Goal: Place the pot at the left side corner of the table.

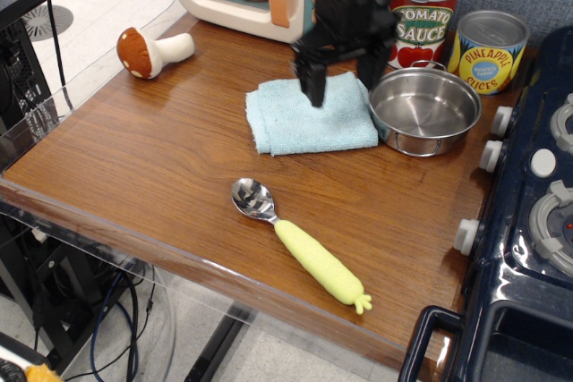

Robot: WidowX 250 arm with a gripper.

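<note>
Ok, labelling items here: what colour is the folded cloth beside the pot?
Light blue: the cloth shows clearly in the only view, observation.image.

We see an evenly and brightly lit scene, with soft light from above. The glossy worktop point(134, 176) carries a pale sheen along its left part and near the mushroom toy point(150, 49). The pot point(423, 110) shows bright glints on its rim and inside. Shadows are short and soft under the spoon point(300, 243) and beside the cloth point(309, 114). The pincer point(340, 78) and the arm above it are smeared by motion blur, while everything resting on the worktop stays sharp.
</note>
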